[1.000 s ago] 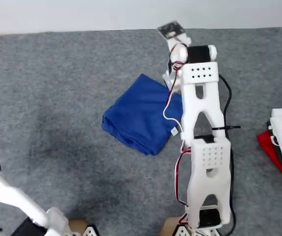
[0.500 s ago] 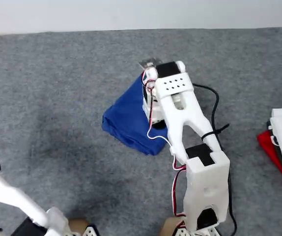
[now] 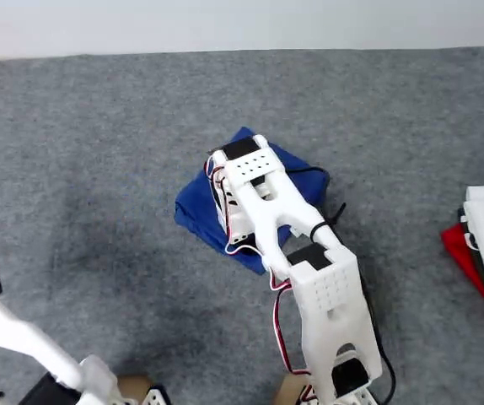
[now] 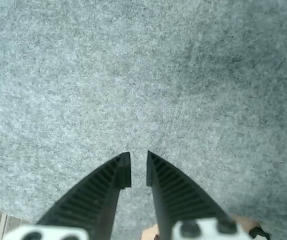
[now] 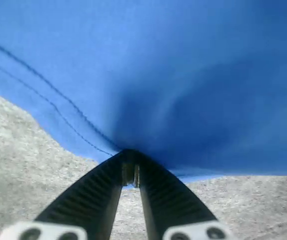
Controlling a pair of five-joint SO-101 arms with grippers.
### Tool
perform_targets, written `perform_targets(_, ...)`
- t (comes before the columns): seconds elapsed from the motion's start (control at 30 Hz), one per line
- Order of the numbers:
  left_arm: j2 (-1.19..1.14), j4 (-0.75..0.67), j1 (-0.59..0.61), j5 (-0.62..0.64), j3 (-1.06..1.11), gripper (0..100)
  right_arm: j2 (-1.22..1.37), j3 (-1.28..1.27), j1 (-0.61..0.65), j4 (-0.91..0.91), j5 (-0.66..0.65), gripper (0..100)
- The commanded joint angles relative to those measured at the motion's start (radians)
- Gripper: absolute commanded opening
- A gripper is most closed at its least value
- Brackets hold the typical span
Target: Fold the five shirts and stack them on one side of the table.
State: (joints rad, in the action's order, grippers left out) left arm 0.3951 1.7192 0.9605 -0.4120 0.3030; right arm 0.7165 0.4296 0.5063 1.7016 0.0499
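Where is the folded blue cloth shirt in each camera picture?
High view: the folded blue cloth shirt lies mid-table, partly under the right arm.
Left wrist view: the left gripper hangs over the grey felt table cover, away from the shirt.
Right wrist view: the shirt spreads just beyond the right gripper, which touches its edge.
Shared landmark: the grey cover, in all three.

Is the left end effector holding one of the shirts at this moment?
No, the left end effector is over the bare grey table cover with nothing between its fingers.
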Motion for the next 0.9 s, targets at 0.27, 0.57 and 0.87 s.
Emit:
perform_targets(0.27,0.035,0.023,0.006,0.0,-0.005,7,-0.22,0.167,0.007,0.038,0.009,1.0)
perform_targets(0.57,0.035,0.025,0.005,-0.005,-0.005,7,-0.469,0.181,0.002,0.076,0.008,1.0)
perform_targets(0.87,0.035,0.025,0.002,-0.005,-0.005,7,-0.699,0.178,-0.09,-0.047,0.155,1.0)
